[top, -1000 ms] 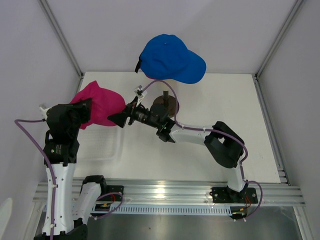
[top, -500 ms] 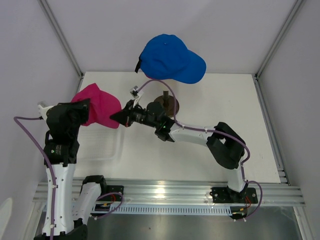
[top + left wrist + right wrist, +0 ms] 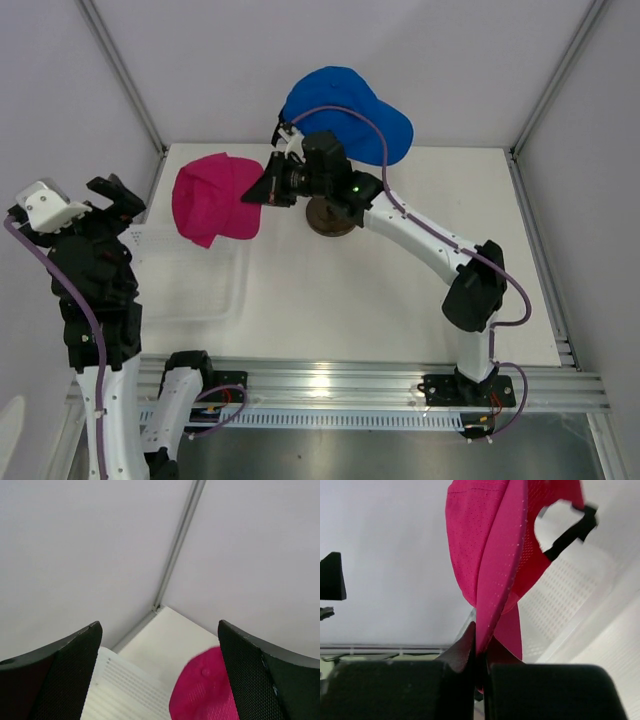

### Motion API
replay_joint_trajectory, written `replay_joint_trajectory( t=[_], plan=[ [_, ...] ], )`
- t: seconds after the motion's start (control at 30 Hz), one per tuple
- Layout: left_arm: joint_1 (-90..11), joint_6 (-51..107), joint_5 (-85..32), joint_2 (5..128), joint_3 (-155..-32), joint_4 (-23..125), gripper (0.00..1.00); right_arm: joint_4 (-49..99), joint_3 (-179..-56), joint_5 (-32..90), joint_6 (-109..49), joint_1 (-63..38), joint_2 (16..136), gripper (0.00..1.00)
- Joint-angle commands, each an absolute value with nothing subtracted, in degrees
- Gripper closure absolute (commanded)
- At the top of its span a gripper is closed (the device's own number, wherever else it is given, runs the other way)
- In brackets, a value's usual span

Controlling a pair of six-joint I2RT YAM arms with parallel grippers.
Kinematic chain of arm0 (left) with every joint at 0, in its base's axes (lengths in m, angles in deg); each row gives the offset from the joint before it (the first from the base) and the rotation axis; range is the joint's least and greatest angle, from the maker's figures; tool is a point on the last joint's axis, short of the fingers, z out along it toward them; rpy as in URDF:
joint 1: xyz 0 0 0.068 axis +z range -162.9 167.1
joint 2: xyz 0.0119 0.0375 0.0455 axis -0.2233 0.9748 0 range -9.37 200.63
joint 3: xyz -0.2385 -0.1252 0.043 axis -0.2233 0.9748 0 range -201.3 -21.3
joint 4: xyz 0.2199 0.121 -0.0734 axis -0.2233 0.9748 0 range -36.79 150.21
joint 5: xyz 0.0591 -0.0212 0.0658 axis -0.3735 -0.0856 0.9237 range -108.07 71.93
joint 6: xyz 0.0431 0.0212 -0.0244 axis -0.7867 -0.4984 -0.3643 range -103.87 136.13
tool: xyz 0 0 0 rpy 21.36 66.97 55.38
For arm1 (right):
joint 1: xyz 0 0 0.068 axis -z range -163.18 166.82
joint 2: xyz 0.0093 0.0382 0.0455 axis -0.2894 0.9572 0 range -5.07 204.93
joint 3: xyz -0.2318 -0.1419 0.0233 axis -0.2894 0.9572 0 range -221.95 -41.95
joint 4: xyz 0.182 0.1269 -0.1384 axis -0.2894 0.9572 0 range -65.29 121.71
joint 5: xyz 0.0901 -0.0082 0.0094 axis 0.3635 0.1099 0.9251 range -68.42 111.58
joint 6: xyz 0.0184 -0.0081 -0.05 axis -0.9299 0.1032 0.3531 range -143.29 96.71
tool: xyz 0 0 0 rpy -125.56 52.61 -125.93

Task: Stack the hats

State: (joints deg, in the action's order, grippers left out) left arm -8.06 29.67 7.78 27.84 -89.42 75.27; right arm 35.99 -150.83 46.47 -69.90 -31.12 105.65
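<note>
Robotics lab cell, by the look. Boxed in by pale panels (image 3: 200, 50) on metal posts (image 3: 122, 75), with white table (image 3: 400, 300) and aluminium mounting rail (image 3: 330, 385).

Bright, even, diffuse light fills the overhead view, leaving the pale walls and the white table (image 3: 420, 300) close to washed out; what shadows fall on it are faint and soft-edged. A hot glare spot sits on the aluminium rail (image 3: 330, 380) at the near edge. The blue cap (image 3: 345, 115) and magenta cap (image 3: 215, 197) look saturated yet sharp. In the left wrist view the dark fingers (image 3: 65, 675) of the left gripper (image 3: 160, 627) are slightly soft against flat grey walls. In the right wrist view the magenta mesh is crisp, the right gripper (image 3: 479, 652) is underexposed to near black, and the basket (image 3: 560, 595) behind is out of focus.
</note>
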Motion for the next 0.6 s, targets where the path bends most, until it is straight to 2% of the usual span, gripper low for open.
replay_joint_trajectory(
  t=[0.0, 0.17, 0.2, 0.27, 0.4, 0.47, 0.57],
  plan=[
    [-7.5, 16.5, 12.9, 27.1, -90.1, 68.8, 0.0, 43.3, -153.7, 48.6, -79.3, -33.7, 103.2, 1.0],
    [-7.5, 17.2, 10.3, 27.9, -89.7, 68.7, 0.01, 54.9, -167.9, 45.3, -72.6, -36.6, 106.0, 1.0],
    [-7.5, 17.6, 9.7, 27.8, -89.2, 68.6, 0.01, 57.8, -174.9, 40.4, -70.4, -38.7, 107.1, 1.0],
    [-7.5, 19.5, 9.0, 27.6, -88.1, 68.2, 0.01, 62.7, -180.1, 29.0, -61.8, -43.4, 110.0, 1.0],
    [-7.5, 20.7, 6.6, 27.5, -87.1, 68.0, 0.01, 61.9, -181.6, 33.5, -60.2, -44.3, 113.1, 1.0],
    [-7.5, 20.7, 6.7, 26.8, -86.6, 67.4, 0.0, 62.7, -182.7, 31.8, -58.0, -44.6, 113.1, 1.0],
    [-7.6, 20.9, 6.6, 26.2, -85.7, 66.6, 0.01, 62.7, -183.8, 22.7, -54.9, -44.7, 110.9, 1.0]
  ],
)
